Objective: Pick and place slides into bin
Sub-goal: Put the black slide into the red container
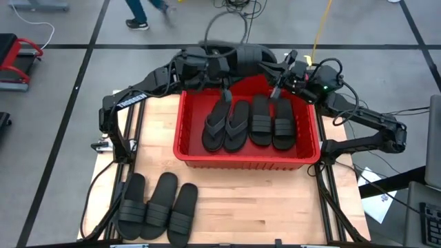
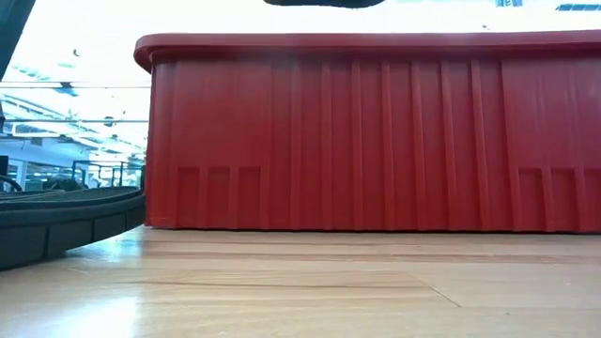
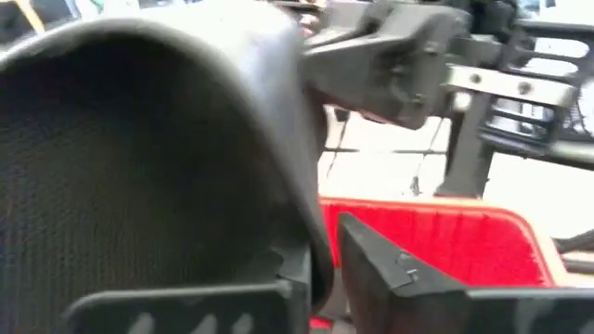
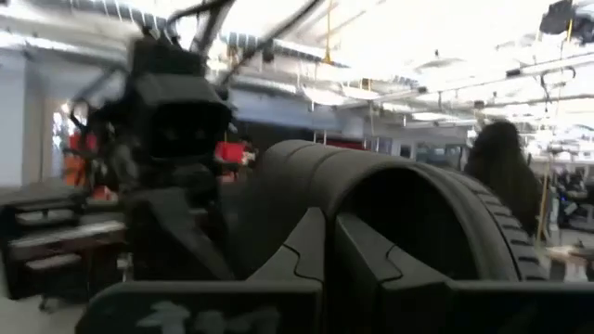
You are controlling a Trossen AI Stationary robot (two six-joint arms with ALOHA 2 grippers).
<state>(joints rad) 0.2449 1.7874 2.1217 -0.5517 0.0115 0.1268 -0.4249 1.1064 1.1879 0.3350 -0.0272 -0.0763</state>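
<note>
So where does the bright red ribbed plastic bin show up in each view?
High view: bright red ribbed plastic bin at table centre, far half.
Low view: its ribbed wall fills most of the picture.
Left wrist view: red wall behind the fingers.
Right wrist view: not in it.
Shared landmark: the rolled rim.
</note>
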